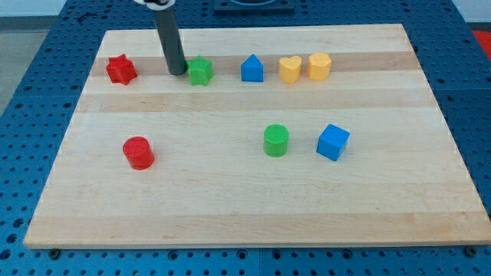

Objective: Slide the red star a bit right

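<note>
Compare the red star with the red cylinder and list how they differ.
Shape: the red star has pointed arms; the red cylinder is round. Place: the red star sits in the view's top row, left of my tip; the red cylinder stands alone toward the view's bottom left, far from my tip. Both are red and rest on the board, touching nothing.

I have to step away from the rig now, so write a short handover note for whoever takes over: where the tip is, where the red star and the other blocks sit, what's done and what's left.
My tip is down on the board, just left of the green star, on the red star's right.
The red star sits near the view's top left, apart from the tip.
Same row, going right: blue house-shaped block, yellow heart, yellow hexagon.
Lower row: red cylinder, green cylinder, blue cube.
Done: nothing visible; the star is untouched.
Left: bring the tip round to the star's left side and push it a bit right.
</note>
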